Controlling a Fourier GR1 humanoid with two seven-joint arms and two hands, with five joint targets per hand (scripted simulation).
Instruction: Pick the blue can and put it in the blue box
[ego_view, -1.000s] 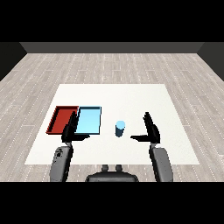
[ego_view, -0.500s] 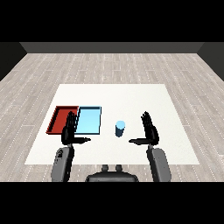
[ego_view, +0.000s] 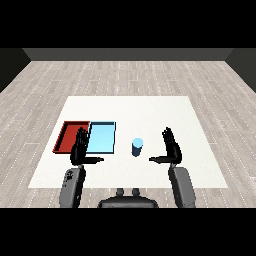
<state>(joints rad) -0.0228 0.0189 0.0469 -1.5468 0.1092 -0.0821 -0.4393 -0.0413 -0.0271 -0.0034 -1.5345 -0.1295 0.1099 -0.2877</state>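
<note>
Nearest the robot, the right hand stood over the white table with fingers straight and thumb pointing inward, holding nothing. The left hand was likewise open, fingers up, overlapping the near edges of the trays. The blue can stood upright on bare tabletop between the hands, just right of the light blue tray and apart from it. The red tray lay touching the blue one's left side. Beyond, open table ran to the far edge.

The blue can stands upright on the white table, just right of the light blue tray, apart from it.
</note>
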